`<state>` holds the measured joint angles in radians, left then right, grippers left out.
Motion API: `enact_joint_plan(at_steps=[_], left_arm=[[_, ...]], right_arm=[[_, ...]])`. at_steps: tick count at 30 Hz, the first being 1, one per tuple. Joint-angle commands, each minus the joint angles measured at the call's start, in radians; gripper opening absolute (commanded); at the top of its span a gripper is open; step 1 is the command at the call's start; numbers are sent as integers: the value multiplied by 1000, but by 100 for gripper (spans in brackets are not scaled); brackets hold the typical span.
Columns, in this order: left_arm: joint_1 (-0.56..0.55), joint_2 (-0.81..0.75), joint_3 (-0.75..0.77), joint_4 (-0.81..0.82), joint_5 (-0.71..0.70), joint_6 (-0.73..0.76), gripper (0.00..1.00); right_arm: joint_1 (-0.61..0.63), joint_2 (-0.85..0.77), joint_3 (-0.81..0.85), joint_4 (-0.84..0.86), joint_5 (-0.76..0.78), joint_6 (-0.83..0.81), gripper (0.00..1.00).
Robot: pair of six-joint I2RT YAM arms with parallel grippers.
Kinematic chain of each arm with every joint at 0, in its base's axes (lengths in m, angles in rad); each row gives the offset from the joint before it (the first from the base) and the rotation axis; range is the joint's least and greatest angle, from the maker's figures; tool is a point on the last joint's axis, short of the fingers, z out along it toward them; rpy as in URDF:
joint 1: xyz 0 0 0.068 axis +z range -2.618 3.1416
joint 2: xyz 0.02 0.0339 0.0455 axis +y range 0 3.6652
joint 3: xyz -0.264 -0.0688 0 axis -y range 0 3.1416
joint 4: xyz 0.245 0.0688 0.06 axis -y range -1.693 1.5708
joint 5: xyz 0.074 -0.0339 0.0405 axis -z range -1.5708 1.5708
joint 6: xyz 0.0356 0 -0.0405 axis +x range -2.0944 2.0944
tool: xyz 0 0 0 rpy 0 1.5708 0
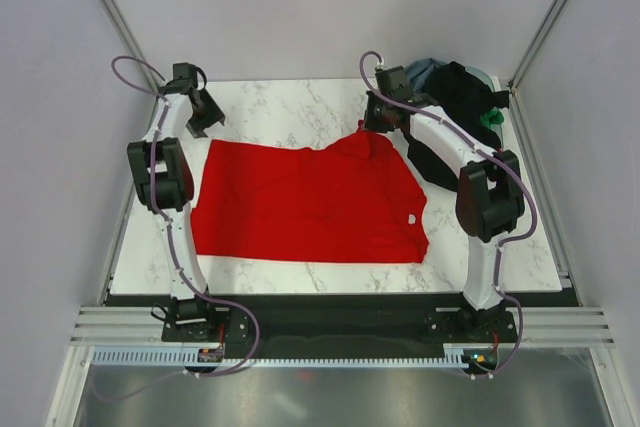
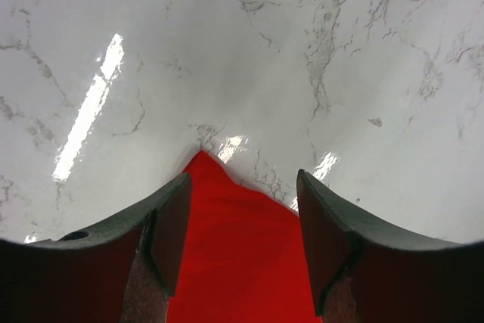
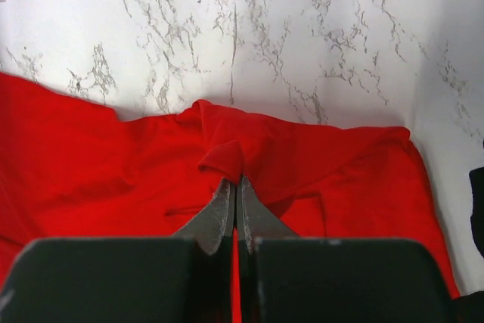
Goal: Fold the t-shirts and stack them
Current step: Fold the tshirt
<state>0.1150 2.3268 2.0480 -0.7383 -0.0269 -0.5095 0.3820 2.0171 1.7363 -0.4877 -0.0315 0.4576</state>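
A raised fold of the red t-shirt (image 3: 113, 164) is being pinched between the pressed-together fingers of the right gripper (image 3: 236, 185). The cloth is bunching into a small peak at the fingertips and lying flatter to either side of them. Just beyond that peak the shirt's far edge is being met by the bare marble table (image 3: 302, 28). The fingers of the left gripper (image 2: 242, 191) are being held spread apart. A pointed corner of the same shirt is being framed in the gap beneath them, its tip lying just ahead of the fingertips; whether the cloth is being touched there cannot be told. In the top view the shirt is being shown spread out between the two grippers, with its white neck label (image 1: 411, 219) on the near side of the right gripper. A heap of dark t-shirts (image 1: 455, 92), with grey-blue and green cloth showing, is lying just to the right of that gripper, at the table's far corner.
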Motion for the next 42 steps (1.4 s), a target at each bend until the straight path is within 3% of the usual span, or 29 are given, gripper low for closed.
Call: enact_joint_plan(at_steps=[1,11,14,17,18,23,32,42], left_arm=[[-20,58,34,-36,-33,17,64],[-37,111,26,-62,-108,-1,56],[-37,118,23,-65,-107,-1,47],[-37,117,14,-65,-107,2,32],[-38,115,11,-65,-107,3,22],[-38,88,6,-70,-77,12,2],[-35,-69,-9,-145,-113,29,2],[-5,-293,-241,-150,-172,17,2]], right_arm=[[-2,-1,-3,8,-18,-11,0],[-2,-4,-58,15,-13,-20,0],[-3,-14,-76,17,-11,-23,0],[-2,-23,-95,20,-11,-23,0],[-2,-24,-101,23,-11,-20,0],[-2,-32,-103,20,-21,-11,0],[-11,-107,28,-139,25,19,0],[-34,-325,-182,-209,-8,85,0]])
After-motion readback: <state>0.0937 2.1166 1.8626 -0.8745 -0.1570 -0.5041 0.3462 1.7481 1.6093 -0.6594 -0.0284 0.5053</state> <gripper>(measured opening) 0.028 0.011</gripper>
